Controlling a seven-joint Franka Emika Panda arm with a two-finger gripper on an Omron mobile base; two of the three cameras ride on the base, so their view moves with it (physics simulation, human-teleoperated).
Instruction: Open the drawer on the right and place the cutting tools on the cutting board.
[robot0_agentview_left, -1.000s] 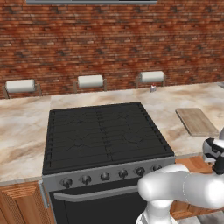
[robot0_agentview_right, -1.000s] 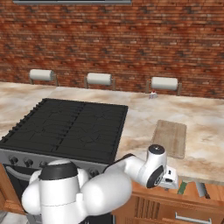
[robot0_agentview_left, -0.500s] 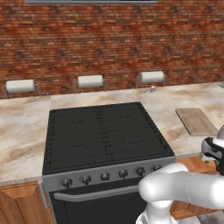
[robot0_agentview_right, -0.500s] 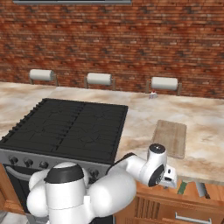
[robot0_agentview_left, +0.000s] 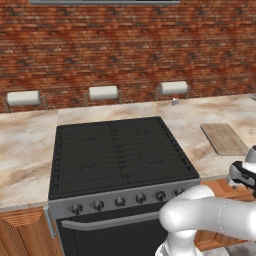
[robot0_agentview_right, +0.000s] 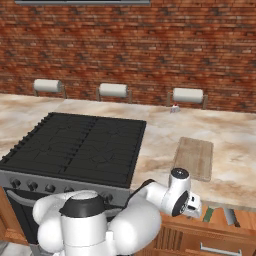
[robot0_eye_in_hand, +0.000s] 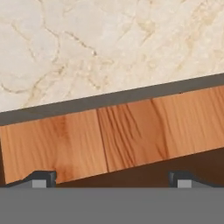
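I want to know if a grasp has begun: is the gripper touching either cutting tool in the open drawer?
Cannot tell. In the right base view the gripper sits beside the green-handled tool in the drawer, its fingertips hidden.

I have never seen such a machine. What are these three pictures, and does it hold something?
It is a white robot arm in a simulated kitchen. Two pictures come from cameras behind the arm, to its left and right. The third looks along the gripper, whose fingers stand wide apart over the drawer with nothing between them. On the counter lies a cutting board, right of the stove. In the open drawer, the cutting tools show.
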